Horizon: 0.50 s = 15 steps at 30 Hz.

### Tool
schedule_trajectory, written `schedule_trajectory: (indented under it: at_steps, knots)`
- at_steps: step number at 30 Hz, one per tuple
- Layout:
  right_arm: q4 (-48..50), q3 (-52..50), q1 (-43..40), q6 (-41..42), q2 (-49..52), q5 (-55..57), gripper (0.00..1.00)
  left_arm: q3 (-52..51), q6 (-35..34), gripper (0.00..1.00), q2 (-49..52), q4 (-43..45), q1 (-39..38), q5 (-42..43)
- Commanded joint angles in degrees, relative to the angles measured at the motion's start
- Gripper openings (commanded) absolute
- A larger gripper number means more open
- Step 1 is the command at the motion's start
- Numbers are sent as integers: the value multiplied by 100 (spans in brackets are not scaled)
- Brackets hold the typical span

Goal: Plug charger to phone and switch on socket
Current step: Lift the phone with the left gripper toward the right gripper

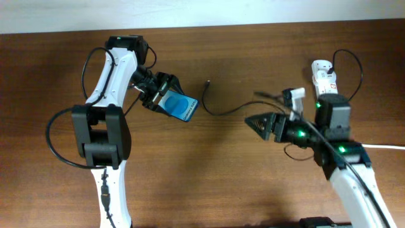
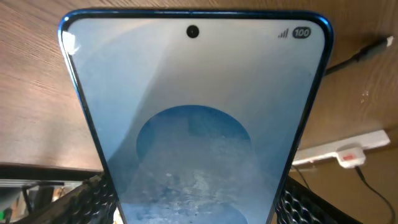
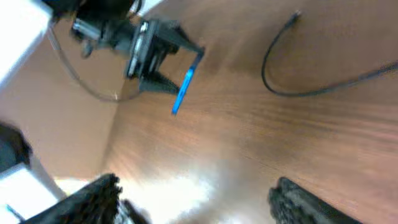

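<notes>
My left gripper [image 1: 166,95] is shut on the phone [image 1: 181,106], blue screen up, held at the table's left of centre. The phone fills the left wrist view [image 2: 193,124], gripped at its lower end between both fingers. The charger, a thin black cable [image 1: 218,111], curls across the table middle; its plug tip [image 1: 208,82] lies free, right of the phone, also in the left wrist view [image 2: 376,48] and the right wrist view [image 3: 296,16]. My right gripper [image 1: 255,122] is open and empty, pointing left, right of the cable loop. The white socket [image 1: 324,77] lies at the back right.
The socket's thick white cord [image 1: 386,147] runs off the right edge. A black cable loops over the socket's far end [image 1: 348,57]. The left arm's own cables loop beside its elbow and forearm. The socket also shows in the left wrist view [image 2: 348,152].
</notes>
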Motion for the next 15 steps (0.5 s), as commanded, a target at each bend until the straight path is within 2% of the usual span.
schedule_trajectory:
  at_steps: [1, 2, 5, 8, 10, 15]
  knots:
    - [859, 105, 13, 1309, 717, -52, 73, 122, -181, 0, 20, 50, -125, -433]
    - [1342, 105, 229, 1853, 1025, 216, 72, 122, -245, 0, 20, 157, -223, -529]
    - [1563, 105, 1016, 2481, 1320, 1211, 72, 122, -420, 0, 20, 282, -474, -673]
    - [1659, 105, 1519, 2820, 1394, 1860, 71, 122, -632, 0, 20, 275, -643, -568]
    - [1749, 105, 1784, 3121, 1547, 2238, 70, 122, -632, 0, 20, 273, -737, -122]
    - [1893, 105, 2280, 3270, 1672, 3069, 65, 122, -756, 0, 20, 234, -1099, 238]
